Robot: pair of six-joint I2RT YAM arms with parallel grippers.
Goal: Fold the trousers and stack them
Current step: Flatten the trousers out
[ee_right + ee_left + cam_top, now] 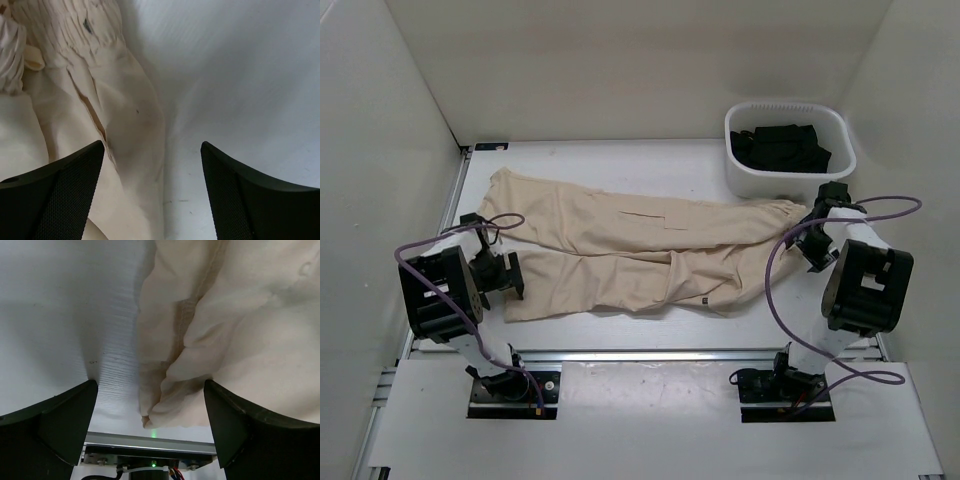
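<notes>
The beige trousers (630,250) lie spread flat across the table, legs toward the left, waistband toward the right. My left gripper (512,278) is open and low at the hem of the near leg; in the left wrist view the crumpled hem (220,340) lies between and beyond the open fingers (65,415). My right gripper (810,240) is open at the waistband end; in the right wrist view the elastic waistband and pocket slit (92,107) lie ahead to the left of the open fingers (235,180). Neither gripper holds cloth.
A white tub (788,150) with dark folded clothes stands at the back right, just behind the right arm. White walls close in the left, back and right. A metal rail (650,352) runs along the table's near edge.
</notes>
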